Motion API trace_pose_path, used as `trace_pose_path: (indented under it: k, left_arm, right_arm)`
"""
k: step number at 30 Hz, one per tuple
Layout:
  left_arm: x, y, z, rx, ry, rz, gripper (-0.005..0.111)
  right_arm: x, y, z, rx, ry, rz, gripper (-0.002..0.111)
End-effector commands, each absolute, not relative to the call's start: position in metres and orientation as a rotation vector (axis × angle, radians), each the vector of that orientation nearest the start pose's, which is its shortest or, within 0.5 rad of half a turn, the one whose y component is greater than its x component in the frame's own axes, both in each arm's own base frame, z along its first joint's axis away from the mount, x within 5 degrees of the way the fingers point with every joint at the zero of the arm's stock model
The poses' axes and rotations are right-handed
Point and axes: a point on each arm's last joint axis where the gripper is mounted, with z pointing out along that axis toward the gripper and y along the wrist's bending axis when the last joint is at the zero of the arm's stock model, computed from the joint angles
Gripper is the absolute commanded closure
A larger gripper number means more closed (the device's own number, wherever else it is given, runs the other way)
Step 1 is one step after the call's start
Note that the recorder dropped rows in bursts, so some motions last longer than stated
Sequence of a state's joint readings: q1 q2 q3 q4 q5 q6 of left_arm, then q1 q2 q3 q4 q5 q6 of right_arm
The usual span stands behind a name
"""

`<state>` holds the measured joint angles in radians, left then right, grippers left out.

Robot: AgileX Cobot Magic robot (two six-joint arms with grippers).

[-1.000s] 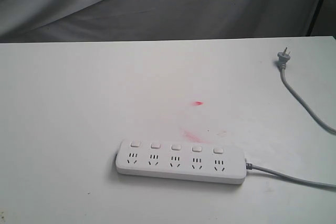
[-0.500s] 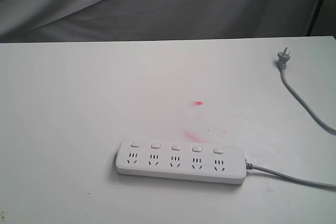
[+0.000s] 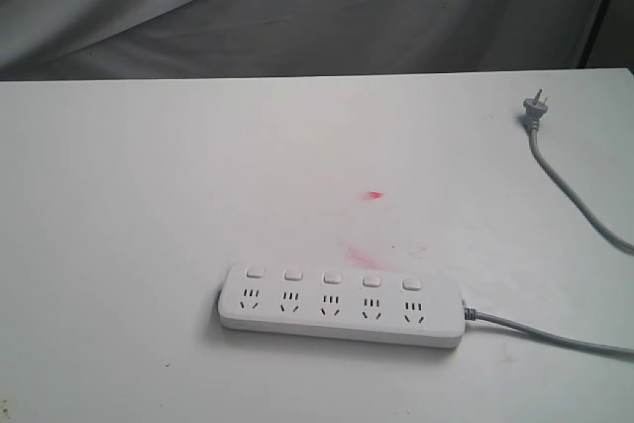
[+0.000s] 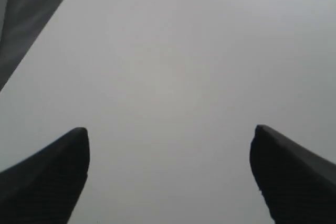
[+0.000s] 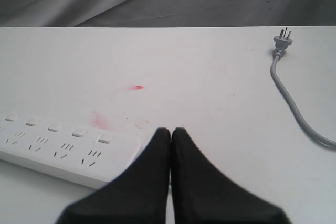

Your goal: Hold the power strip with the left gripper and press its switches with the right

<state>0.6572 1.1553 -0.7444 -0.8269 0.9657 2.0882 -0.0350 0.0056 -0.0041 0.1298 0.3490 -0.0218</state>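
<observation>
The white power strip point(image 3: 340, 306) lies flat near the table's front edge, its row of square switches point(image 3: 332, 277) along the far side and its grey cord point(image 3: 555, 336) running off to the right. Neither gripper shows in the exterior view. In the left wrist view my left gripper point(image 4: 169, 145) is open, with only bare table between its black fingers point(image 4: 47, 177). In the right wrist view my right gripper point(image 5: 171, 132) is shut with nothing in it, tips just beside the strip's cord end point(image 5: 68, 150), where several switches point(image 5: 105, 139) show.
The grey plug end point(image 3: 534, 106) lies at the table's back right, and also shows in the right wrist view point(image 5: 281, 40), its cord curving off the right edge. A small red mark point(image 3: 373, 194) and a pink smear point(image 3: 362, 253) stain the white table point(image 3: 149, 195). Grey cloth point(image 3: 297, 7) hangs behind.
</observation>
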Motion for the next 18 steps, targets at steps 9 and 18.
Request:
trace_pose_path:
  k: [9,18]
  left_arm:
    - [0.212,0.051,0.251,1.387,2.010,-0.005,0.028]
    - [0.253,0.029,0.197,1.507,2.060,-0.095,0.028]
  right_arm:
    - [0.054,0.002,0.182,0.087,1.823,0.088,0.108]
    - [0.054,0.002,0.182,0.087,1.823,0.088,0.108]
